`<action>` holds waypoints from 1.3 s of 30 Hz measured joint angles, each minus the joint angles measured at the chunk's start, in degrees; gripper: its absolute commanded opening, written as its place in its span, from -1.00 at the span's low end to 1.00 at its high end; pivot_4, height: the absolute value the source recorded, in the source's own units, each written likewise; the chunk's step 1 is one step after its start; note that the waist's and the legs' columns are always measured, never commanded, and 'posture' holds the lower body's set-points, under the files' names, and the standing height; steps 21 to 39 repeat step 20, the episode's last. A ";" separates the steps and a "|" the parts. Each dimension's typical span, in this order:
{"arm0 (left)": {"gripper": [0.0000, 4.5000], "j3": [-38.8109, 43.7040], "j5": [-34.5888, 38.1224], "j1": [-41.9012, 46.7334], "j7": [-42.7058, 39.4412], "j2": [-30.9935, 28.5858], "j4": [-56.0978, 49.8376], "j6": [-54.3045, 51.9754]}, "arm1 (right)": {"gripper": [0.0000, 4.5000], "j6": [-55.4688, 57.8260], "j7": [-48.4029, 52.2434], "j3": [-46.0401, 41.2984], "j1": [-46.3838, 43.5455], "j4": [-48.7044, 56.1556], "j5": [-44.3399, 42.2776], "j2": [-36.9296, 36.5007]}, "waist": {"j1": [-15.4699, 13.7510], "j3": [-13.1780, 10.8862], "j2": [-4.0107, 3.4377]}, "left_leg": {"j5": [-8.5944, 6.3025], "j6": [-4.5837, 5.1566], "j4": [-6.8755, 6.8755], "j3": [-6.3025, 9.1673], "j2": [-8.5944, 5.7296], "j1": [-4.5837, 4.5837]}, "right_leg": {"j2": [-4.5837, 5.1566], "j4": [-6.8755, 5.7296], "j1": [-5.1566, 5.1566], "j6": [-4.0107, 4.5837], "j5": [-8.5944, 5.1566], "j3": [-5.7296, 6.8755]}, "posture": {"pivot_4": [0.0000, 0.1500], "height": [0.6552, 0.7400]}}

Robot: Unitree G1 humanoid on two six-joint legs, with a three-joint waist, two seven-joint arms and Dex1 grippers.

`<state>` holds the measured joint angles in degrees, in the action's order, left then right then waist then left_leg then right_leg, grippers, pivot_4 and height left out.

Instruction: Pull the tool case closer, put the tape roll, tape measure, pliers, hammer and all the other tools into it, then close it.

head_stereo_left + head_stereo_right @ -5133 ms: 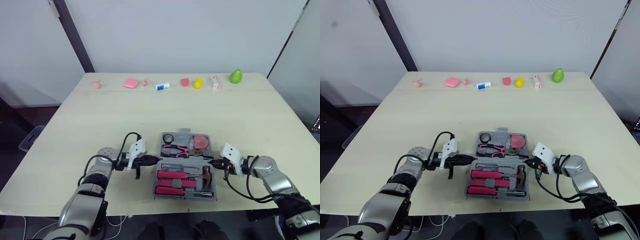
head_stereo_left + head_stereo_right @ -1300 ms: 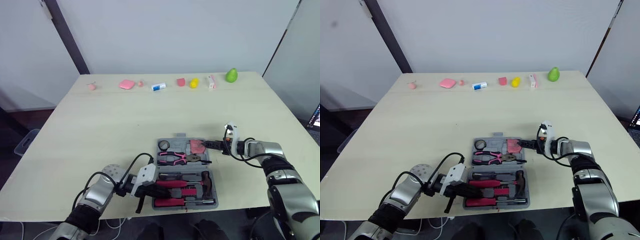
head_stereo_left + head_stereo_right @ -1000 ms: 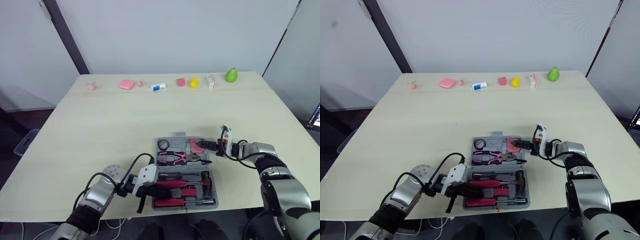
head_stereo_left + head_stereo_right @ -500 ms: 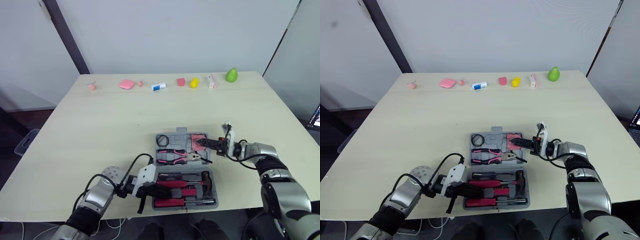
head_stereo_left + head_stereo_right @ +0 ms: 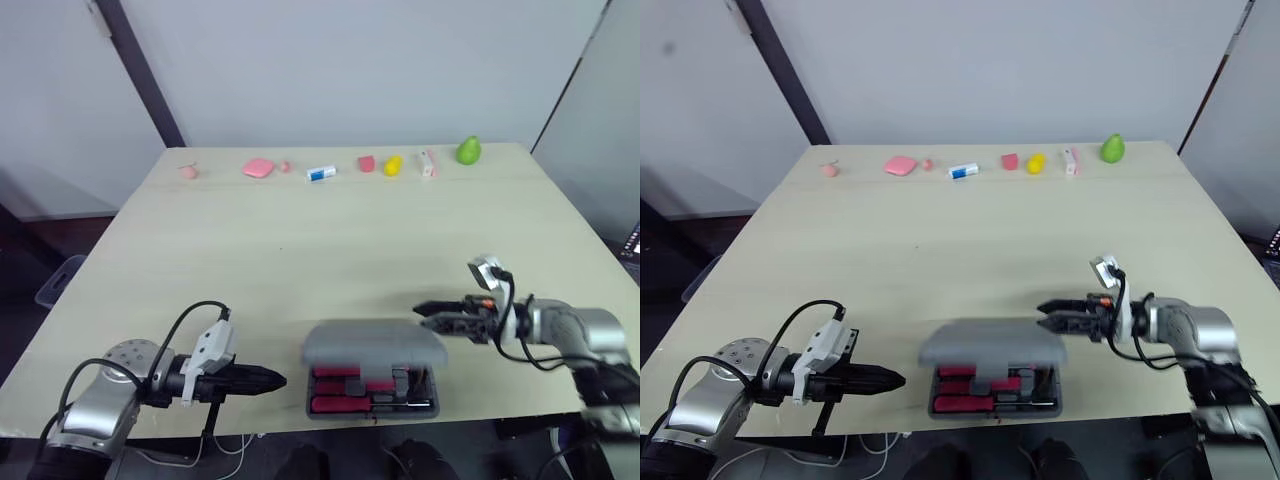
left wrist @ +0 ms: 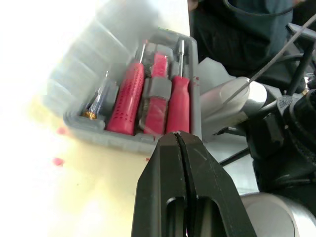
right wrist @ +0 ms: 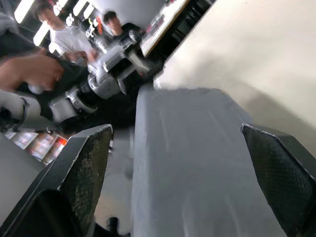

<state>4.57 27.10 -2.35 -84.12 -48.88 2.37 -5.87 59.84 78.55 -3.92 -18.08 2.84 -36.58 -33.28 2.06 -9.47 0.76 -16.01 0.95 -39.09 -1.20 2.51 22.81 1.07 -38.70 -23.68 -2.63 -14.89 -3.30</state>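
- Table (image 5: 300, 250): pale and broad; carries everything.
- Tool case (image 5: 372, 345): sits at the near edge, between the two arms, lid partway down over the base. Looks like stiff moulded plastic, probably heavy for its size once loaded, with a smooth grey shell that is likely slick. Best pressed flat on the lid top towards the front edge, not pinched.
- Right gripper (image 5: 420, 315): spread wide, just beside the lid's far right corner; contact cannot be told.
- Left gripper (image 5: 275, 380): pressed together on nothing, left of the case and apart from it.
- Red-handled tools (image 6: 131, 98): lie seated in the front tray, showing under the lid; could block closing if proud.
- Small items (image 5: 394, 165): lined along the far edge, well apart.
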 measured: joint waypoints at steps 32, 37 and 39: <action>0.97 9.64 -2.17 1.21 16.76 5.23 4.83 3.06 | 1.00 -47.78 -11.40 -19.23 30.68 6.02 11.31 -4.14 | -1.10 -0.02 0.18 | 0.00 0.00 -0.02 -0.10 0.01 -0.10 | -0.05 0.11 0.09 -0.02 0.01 -0.10 | 1.00 1.00; 0.97 9.64 -2.17 1.21 16.76 5.23 4.83 3.06 | 1.00 -47.78 -11.40 -19.23 30.68 6.02 11.31 -4.14 | -1.10 -0.02 0.18 | 0.00 0.00 -0.02 -0.10 0.01 -0.10 | -0.05 0.11 0.09 -0.02 0.01 -0.10 | 1.00 1.00; 0.97 9.64 -2.17 1.21 16.76 5.23 4.83 3.06 | 1.00 -47.78 -11.40 -19.23 30.68 6.02 11.31 -4.14 | -1.10 -0.02 0.18 | 0.00 0.00 -0.02 -0.10 0.01 -0.10 | -0.05 0.11 0.09 -0.02 0.01 -0.10 | 1.00 1.00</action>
